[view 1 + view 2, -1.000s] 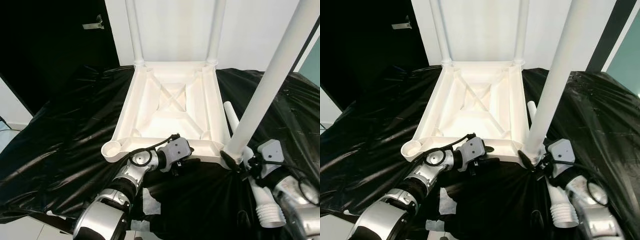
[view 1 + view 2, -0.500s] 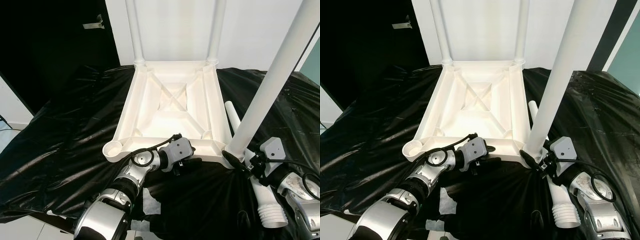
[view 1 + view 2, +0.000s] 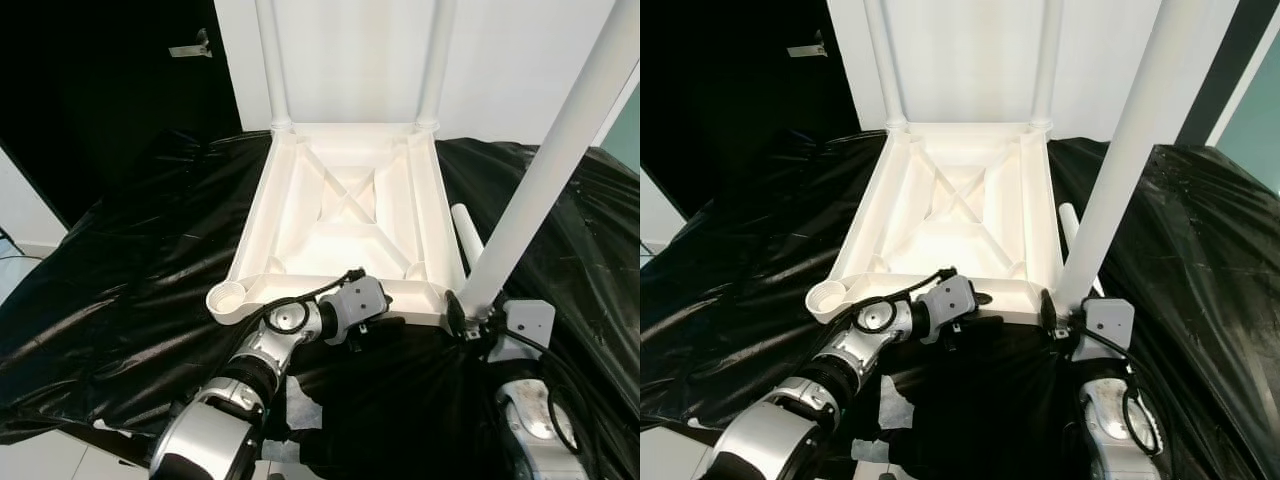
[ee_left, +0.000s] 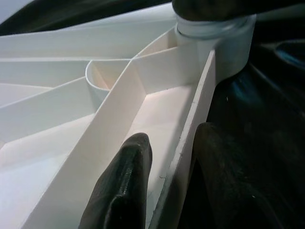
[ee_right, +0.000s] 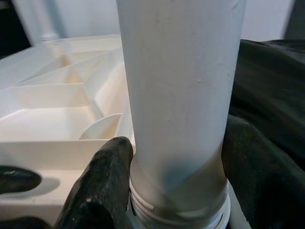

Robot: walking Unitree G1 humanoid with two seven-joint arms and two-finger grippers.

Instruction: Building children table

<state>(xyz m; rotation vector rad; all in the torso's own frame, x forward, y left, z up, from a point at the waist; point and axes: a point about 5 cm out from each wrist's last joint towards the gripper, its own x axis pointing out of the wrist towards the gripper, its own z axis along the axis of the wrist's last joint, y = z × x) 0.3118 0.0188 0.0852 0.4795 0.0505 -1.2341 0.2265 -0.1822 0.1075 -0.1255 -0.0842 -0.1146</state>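
Table top (image 3: 345,215): white, upside down on the black sheet (image 3: 130,260), ribs facing up; two legs (image 3: 272,60) stand at its far corners
Near right leg (image 3: 545,170): upright in the near right corner socket; its base is between my fingers
My right gripper (image 3: 468,318): closed around the base of this leg; one finger (image 5: 97,186) on each side
My left gripper (image 4: 167,191): closed on the near rim of the table top; one finger inside the rim, one outside
Near left socket (image 3: 228,298): holds no leg
Spare leg (image 3: 468,232): lies on the sheet, just beside the right edge
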